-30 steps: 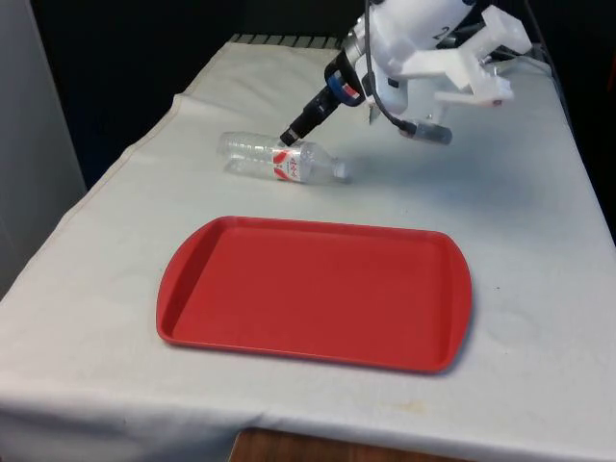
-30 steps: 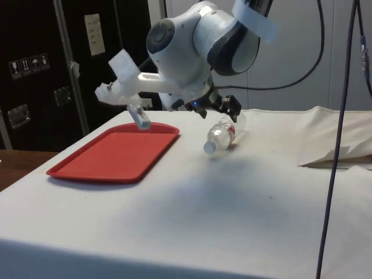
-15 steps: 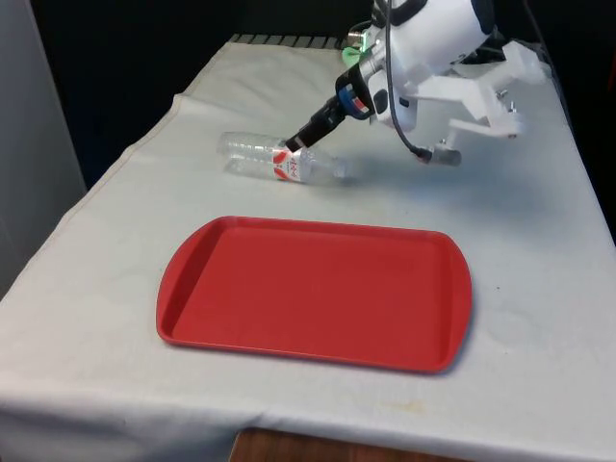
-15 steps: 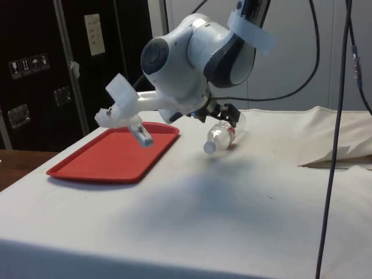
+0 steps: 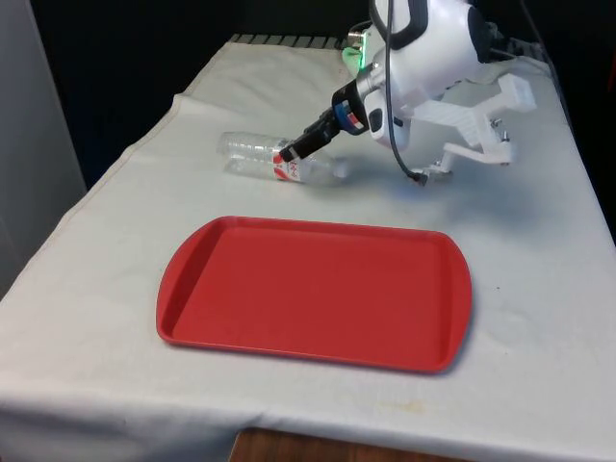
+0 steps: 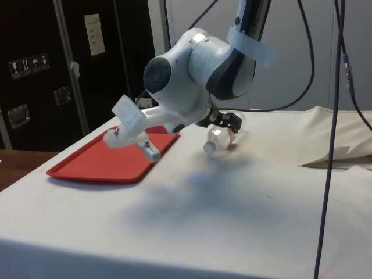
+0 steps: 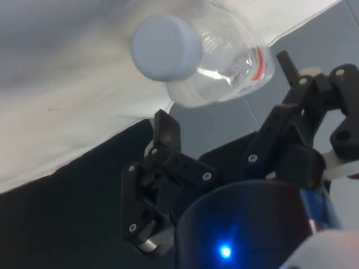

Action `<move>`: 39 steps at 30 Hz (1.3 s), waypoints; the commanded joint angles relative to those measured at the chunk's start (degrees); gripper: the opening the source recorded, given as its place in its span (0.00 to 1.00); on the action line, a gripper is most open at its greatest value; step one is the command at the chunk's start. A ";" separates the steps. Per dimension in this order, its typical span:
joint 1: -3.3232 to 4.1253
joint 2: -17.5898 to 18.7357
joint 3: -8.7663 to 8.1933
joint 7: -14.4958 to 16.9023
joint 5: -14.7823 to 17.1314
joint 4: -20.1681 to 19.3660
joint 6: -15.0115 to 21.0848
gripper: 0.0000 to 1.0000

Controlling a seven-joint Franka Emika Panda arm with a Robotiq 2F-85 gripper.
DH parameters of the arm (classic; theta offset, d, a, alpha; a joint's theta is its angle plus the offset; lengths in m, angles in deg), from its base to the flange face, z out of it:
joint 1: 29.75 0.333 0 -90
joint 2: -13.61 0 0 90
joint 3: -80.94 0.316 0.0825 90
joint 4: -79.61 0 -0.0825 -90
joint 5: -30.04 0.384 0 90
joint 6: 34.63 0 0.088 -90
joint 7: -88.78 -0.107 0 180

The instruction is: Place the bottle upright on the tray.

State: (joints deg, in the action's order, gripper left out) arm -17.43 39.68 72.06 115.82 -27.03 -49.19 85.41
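A clear plastic bottle (image 5: 265, 160) with a red label and a white cap lies on its side on the white cloth, beyond the red tray (image 5: 308, 289). Its cap points toward the front view's right. My gripper (image 5: 291, 152) is low over the bottle's labelled middle, coming in at a slant. In the wrist view the bottle (image 7: 224, 61) lies beyond the two black fingertips of the gripper (image 7: 224, 92), which stands open, and I see no contact. From the side, the bottle (image 6: 221, 135) lies past the tray (image 6: 99, 160), with the gripper (image 6: 228, 120) just above it.
The tray lies flat with nothing on it, near the table's front edge. A black cable (image 6: 328, 145) hangs down at the side view's right, by a raised fold in the cloth (image 6: 337, 157). Open cloth surrounds the bottle.
The arm has sunk and tilted, bringing the gripper lower onto the bottle's middle. The bottle and tray have not moved.
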 commanded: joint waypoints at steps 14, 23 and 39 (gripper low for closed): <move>-0.06 1.78 -1.55 -1.20 -3.27 0.86 -0.52 1.00; -0.11 1.95 -1.49 -1.20 -3.04 0.86 -0.63 1.00; -0.23 3.90 -1.49 -2.64 -3.27 1.49 0.17 1.00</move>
State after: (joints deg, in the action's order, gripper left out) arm -17.66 43.47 70.63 113.70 -29.83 -47.76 85.06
